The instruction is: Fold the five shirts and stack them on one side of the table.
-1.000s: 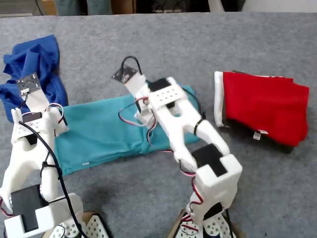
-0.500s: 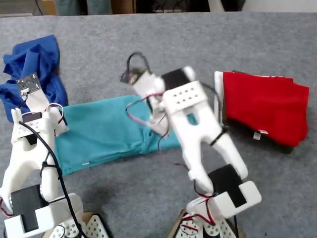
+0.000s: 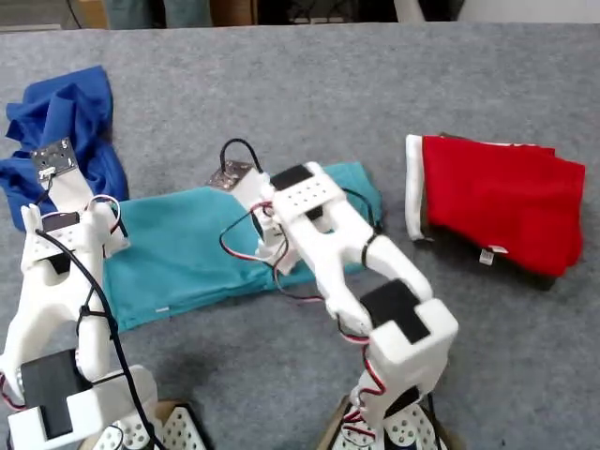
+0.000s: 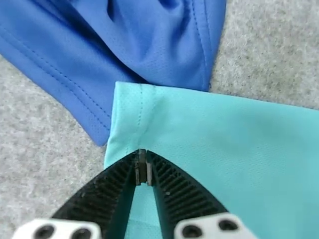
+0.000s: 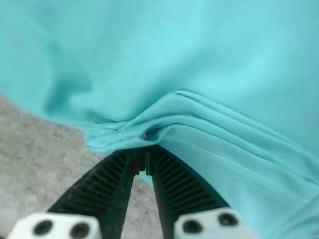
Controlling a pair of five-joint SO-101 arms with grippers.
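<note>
Left end effector [image 4: 142,173] clenched on the hem corner of the teal shirt [image 3: 187,253], next to the crumpled blue shirt [image 3: 66,122]. Right end effector [image 5: 146,160] clenched on a bunched fold along the teal shirt's near edge. Teal shirt lies flat mid-counter [image 3: 375,84]. Folded red shirt [image 3: 497,202] tops a stack on the right side.

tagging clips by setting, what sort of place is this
Likely a robotics lab workbench: a left arm and right arm at a grey fabric-covered table, a teal shirt spread on it, a folded red shirt alongside.
</note>
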